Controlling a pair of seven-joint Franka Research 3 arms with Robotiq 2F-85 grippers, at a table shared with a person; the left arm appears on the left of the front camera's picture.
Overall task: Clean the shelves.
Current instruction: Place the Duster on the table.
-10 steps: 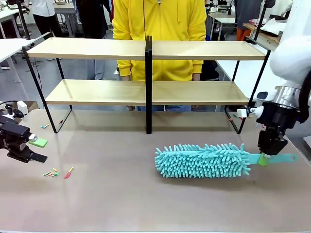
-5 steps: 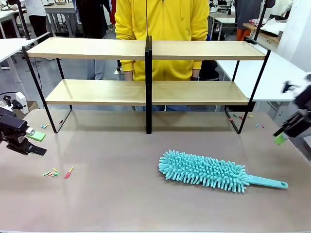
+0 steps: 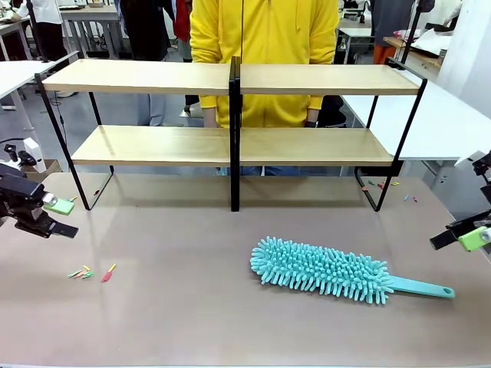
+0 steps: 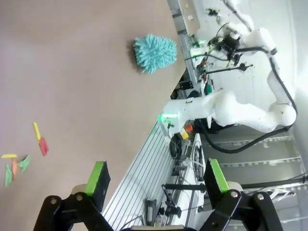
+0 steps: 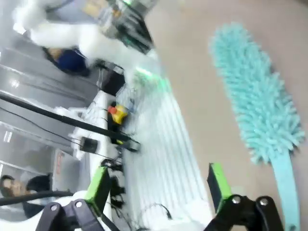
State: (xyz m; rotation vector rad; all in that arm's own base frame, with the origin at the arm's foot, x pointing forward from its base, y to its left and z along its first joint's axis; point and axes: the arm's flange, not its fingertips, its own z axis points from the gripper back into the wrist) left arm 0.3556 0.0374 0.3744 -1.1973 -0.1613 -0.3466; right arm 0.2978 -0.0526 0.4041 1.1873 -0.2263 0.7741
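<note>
1. Light-wood boards on a thin black metal frame make up the shelves [image 3: 230, 142], a wide two-tier rack with a black centre post, standing at the far half of the tabletop [image 3: 192, 307].
2. Behind the shelves stands a person in a yellow hooded top [image 3: 265, 46].
3. Teal and fluffy, a duster [image 3: 322, 268] lies flat on the tabletop in front of the shelves, right of centre, its handle pointing toward the right edge.
4. Small coloured scraps [image 3: 90, 272] lie near the left front of the tabletop.
5. At the left edge, the left pincer [image 3: 55, 216] hovers above the tabletop, its green-padded fingers apart with nothing between them.
6. At the right edge, the right pincer [image 3: 464, 236] hangs well apart from the duster handle, fingers spread wide and empty.
7. From the right wrist, the duster [image 5: 260, 106] shows blurred, beside the pincer rather than between its fingers.
</note>
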